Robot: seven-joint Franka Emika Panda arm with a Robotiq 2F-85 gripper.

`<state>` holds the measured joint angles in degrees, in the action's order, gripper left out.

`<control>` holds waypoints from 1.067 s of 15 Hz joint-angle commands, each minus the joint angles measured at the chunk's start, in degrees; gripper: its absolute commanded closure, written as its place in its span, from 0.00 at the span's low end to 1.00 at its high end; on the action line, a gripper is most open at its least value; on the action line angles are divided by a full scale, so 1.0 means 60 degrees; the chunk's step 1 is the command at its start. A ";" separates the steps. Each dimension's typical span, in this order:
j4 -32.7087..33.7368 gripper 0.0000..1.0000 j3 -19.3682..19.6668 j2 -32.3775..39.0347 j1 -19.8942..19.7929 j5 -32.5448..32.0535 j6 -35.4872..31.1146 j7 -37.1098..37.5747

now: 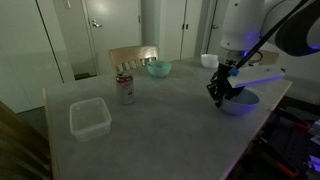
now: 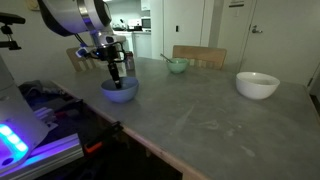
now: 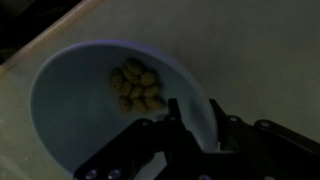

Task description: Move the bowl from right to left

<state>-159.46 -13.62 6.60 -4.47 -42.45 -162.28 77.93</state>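
Note:
The bowl [image 1: 240,101] is small, glossy and blue-purple, and stands on the grey table near its edge in both exterior views [image 2: 120,91]. In the wrist view the bowl [image 3: 80,100] looks pale blue and holds a small pile of nuts [image 3: 137,88]. My gripper [image 1: 220,93] points down at the bowl's rim. Its two fingers [image 3: 193,118] straddle the rim, one inside and one outside, partly open. In an exterior view my gripper [image 2: 116,76] stands over the bowl's far side.
A teal bowl [image 1: 159,68] [image 2: 177,66] and a white bowl [image 1: 209,61] [image 2: 257,85] stand on the table. A soda can [image 1: 125,89] and a clear plastic container [image 1: 89,117] stand at the table's other end. A wooden chair [image 1: 133,57] stands behind.

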 commanded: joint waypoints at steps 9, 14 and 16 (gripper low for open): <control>0.0097 0.00 -0.1506 0.0131 -0.2387 0.2793 -0.0115 -0.5070; -0.0017 0.00 -0.3785 -0.0512 -0.3789 0.6639 0.0442 -0.8870; -0.0006 0.00 -0.4279 -0.1294 -0.3931 0.8297 0.1143 -1.0333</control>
<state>-158.76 -34.41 5.77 -25.29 -3.17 -160.92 26.45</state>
